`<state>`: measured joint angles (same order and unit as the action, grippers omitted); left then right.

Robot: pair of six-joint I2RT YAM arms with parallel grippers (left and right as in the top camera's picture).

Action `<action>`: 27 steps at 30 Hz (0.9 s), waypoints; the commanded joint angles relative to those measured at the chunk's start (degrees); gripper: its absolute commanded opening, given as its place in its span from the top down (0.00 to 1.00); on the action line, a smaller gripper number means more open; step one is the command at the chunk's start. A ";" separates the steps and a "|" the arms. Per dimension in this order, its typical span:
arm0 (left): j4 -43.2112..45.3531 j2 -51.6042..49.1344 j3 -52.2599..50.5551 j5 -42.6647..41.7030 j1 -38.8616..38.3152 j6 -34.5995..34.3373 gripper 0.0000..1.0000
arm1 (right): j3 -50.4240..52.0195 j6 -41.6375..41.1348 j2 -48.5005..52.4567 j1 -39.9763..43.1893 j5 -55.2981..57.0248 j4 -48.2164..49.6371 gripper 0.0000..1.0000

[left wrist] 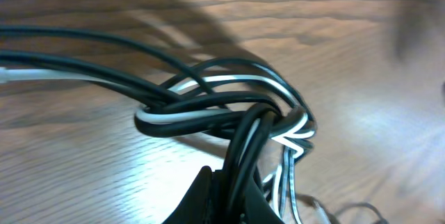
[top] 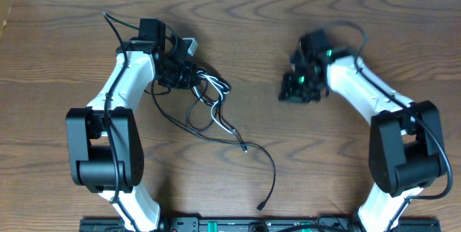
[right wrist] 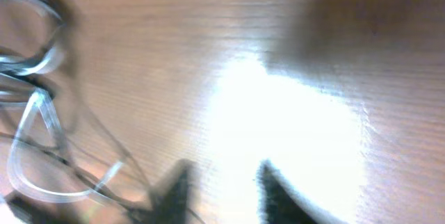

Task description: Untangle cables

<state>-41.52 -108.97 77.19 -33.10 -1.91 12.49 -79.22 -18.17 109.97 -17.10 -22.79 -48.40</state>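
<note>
Because the cables (top: 205, 91) are knotted into one bundle left of the table's middle, the work centres there. In the left wrist view the bundle (left wrist: 229, 113) shows as several black loops with a white cord (left wrist: 208, 83) threaded through them, all pinched together where they cross. From this knot one long black cord (top: 270, 174) trails loosely toward the near edge of the wooden table (top: 324, 167), ending in a small plug end (top: 260, 207) that lies free, well apart from either arm.

The left gripper (top: 176, 70) sits right at the left end of the tangle. Its own camera shows two black strands running down into the dark fingers (left wrist: 233, 196), so it appears clamped on the cables. That hold most likely pins the knot so that a strand can be drawn out against it.

The right gripper (top: 297, 88) hangs over bare wood, well apart from the bundle. Its view is badly blurred, yet the two dark fingertips stand apart with nothing between them (right wrist: 222, 189), and smeared cable loops show only at the left edge of that picture. It seems placed to reach across and take a loose loop. The knot looks tight, so untangling is judged barely begun, and a hard pull might cinch it tighter.
</note>
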 commanded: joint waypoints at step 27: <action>-2.03 -5.18 0.94 -16.59 0.20 4.22 0.92 | -8.68 34.51 4.70 -14.62 3.08 16.41 0.62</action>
<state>-44.38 -113.49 77.19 -49.39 -1.93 20.49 -88.53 15.35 111.07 -31.46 -20.03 -32.60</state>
